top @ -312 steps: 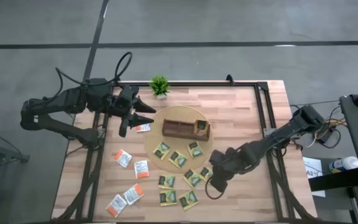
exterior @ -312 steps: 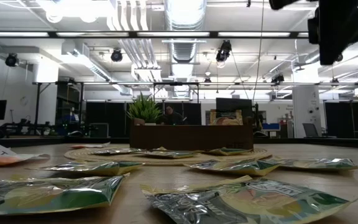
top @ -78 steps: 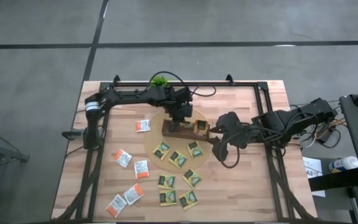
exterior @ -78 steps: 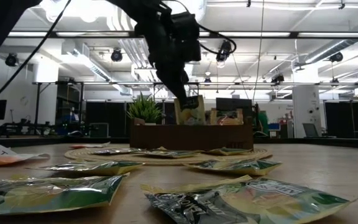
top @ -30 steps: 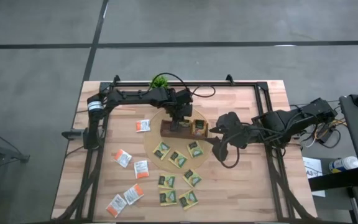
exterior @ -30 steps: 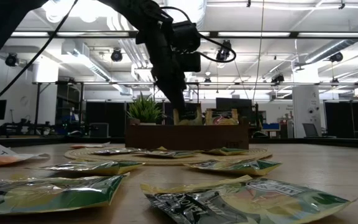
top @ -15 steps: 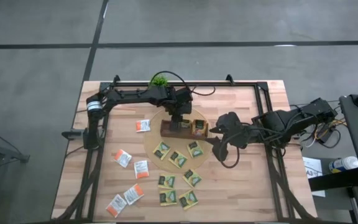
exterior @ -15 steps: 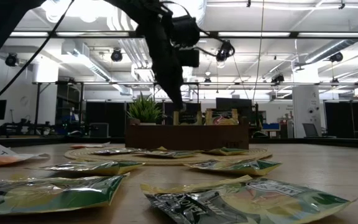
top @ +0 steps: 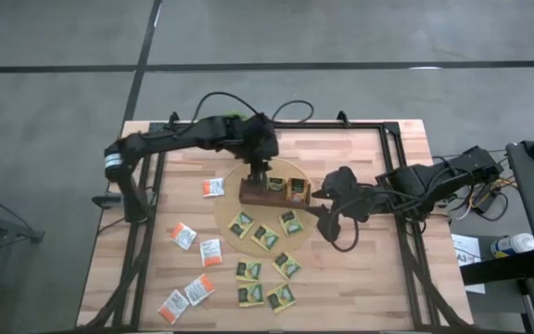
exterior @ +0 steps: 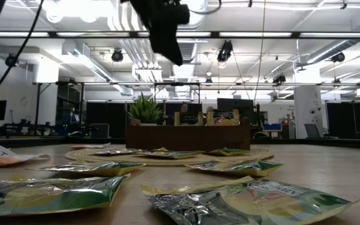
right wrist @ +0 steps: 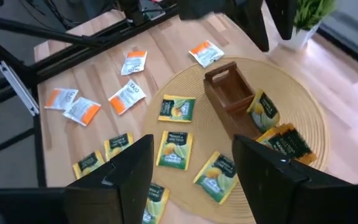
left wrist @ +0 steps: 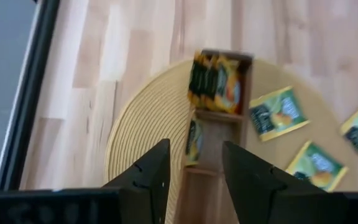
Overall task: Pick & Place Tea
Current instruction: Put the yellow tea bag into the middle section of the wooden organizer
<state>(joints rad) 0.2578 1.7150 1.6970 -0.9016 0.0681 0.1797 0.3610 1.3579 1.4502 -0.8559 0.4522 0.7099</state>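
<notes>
On the round woven mat (top: 297, 181) in the middle of the wooden table (top: 360, 278) sits a brown tray (top: 274, 192) with 3 parts. The left gripper (top: 257, 173) hangs well above the tray's middle part, and its 2 fingers (left wrist: 146, 177) are spread apart with nothing between them. In the left wrist view, 1 green and yellow tea sachet (left wrist: 193, 139) stands on its edge in the middle part of the tray, well below the open fingers and not touching them. A bunch of green and yellow sachets (top: 296, 190) stands in the end part of the tray nearest the right arm. The third part looks bare in the right wrist view.

The right gripper (top: 324, 210) waits just beside that end of the tray, high over the mat's edge. Its fingers (right wrist: 129, 165) are wide apart and hold nothing.

3 green and yellow sachets (top: 265, 236) lie flat on the mat in front of the tray. 4 more (top: 262, 281) lie on the bare wood past the mat, well apart from both grippers. 1 white and orange sachet (top: 213, 187) lies beside the mat on the left arm's side. 4 more white and orange ones (top: 191, 268) are spread out on that side toward the table's near corner. A small green plant (exterior: 145, 110) stands behind the tray.
</notes>
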